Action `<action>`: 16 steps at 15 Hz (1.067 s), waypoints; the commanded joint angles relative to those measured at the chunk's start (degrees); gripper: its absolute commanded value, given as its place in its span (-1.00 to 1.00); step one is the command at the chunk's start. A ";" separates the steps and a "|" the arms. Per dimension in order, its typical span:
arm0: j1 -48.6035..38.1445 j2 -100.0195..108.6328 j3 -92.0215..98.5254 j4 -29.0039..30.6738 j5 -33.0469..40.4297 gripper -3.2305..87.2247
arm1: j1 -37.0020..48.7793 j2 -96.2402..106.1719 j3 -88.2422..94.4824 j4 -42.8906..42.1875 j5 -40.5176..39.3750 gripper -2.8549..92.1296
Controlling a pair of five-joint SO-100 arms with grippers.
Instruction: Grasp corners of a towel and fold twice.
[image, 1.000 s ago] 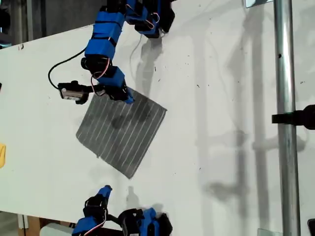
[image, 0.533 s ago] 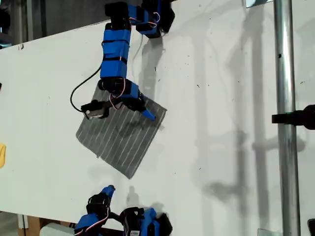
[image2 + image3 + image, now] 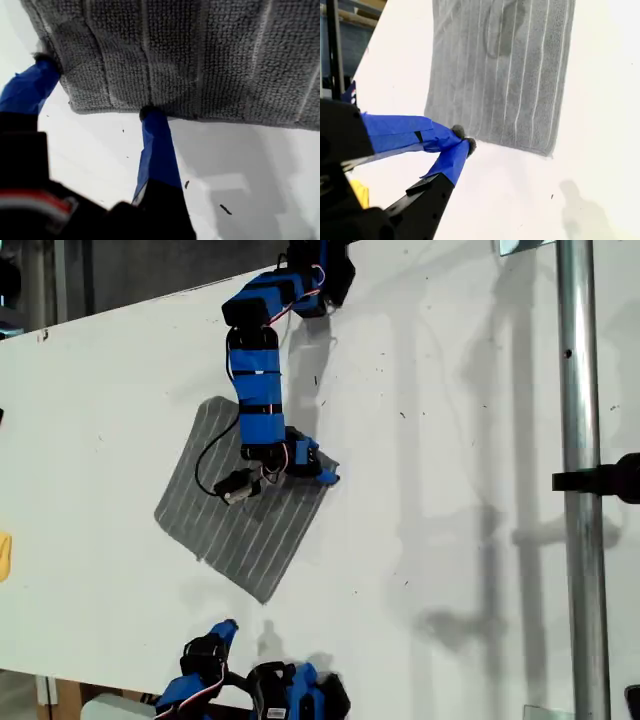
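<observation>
We see the towel (image 3: 245, 502) lying flat on the white table (image 3: 450, 440), turned diamond-wise, in the exterior view's left half. Grey pile, thin pale stripes, no fold in it

My first gripper (image 3: 97, 85) reaches out from the arm at the top of the exterior view and sits over the towel's corner (image 3: 333, 466) nearest the exterior view's right (image 3: 330, 477). Its wrist view shows the two blue fingers spread apart, one tip (image 3: 149, 113) touching the towel's edge (image 3: 200, 60), the other (image 3: 42, 62) at the cloth's corner. Jaws apart, nothing pinched between them

My second gripper (image 3: 462, 140) hangs at the bottom of the exterior view (image 3: 222, 626), off the cloth, over bare table near the towel's lowest corner (image 3: 262, 598). Its fingertips (image 3: 469, 146) meet, closed on nothing; the towel (image 3: 505, 70) lies just beyond them
</observation>
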 commanded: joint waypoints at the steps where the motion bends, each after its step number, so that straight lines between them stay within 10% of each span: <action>1: -0.97 1.05 -0.09 -1.05 -0.35 -0.99 | 1.14 0.00 -0.88 -1.49 -0.97 -0.83; 12: 2.29 -11.43 -7.29 -2.64 1.85 -0.96 | -0.26 2.46 -0.70 -2.46 -1.14 -0.94; 16: -0.09 -14.06 -10.11 0.09 7.91 -0.28 | -1.05 2.81 -0.35 -2.64 -0.70 -0.94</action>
